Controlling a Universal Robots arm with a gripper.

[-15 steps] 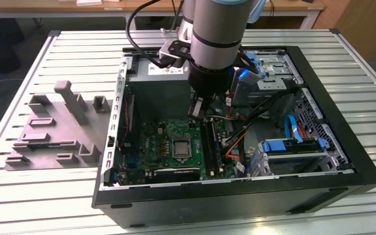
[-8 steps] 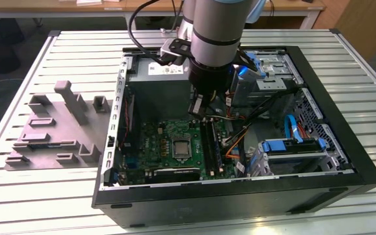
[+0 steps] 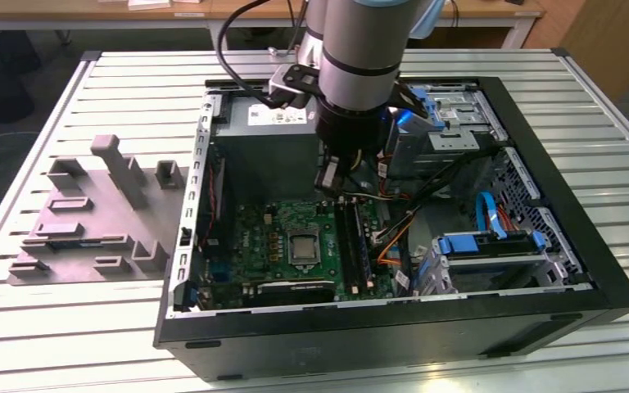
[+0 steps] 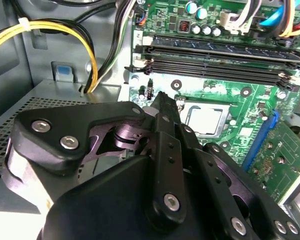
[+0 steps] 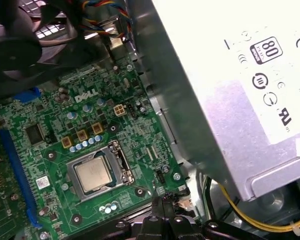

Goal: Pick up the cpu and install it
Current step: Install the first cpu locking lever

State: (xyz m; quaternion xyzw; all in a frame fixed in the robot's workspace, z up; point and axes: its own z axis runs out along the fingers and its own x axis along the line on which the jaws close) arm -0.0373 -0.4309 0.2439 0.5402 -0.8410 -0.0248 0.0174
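Note:
The cpu (image 5: 95,175) lies flat in the socket on the green motherboard (image 5: 50,125), its pale silver top facing up. It also shows as a pale square (image 4: 206,119) in the second wrist view and as a small grey square (image 3: 301,246) in the exterior view. My gripper (image 3: 331,187) hangs inside the open computer case, above the board and slightly off to one side of the socket. Its black fingertips (image 4: 162,100) are shut together with nothing between them. They do not touch the cpu. In the first wrist view the gripper (image 5: 165,202) sits just past the socket's corner.
The grey power-supply box (image 5: 240,100) stands close beside the arm. Yellow and black cables (image 4: 65,30) run along the case wall. Memory slots (image 4: 215,55) lie beside the socket. A grey drive cage (image 3: 490,246) with blue clips stands at the case's right. A grey moulded fixture (image 3: 91,221) sits outside, at the exterior view's left.

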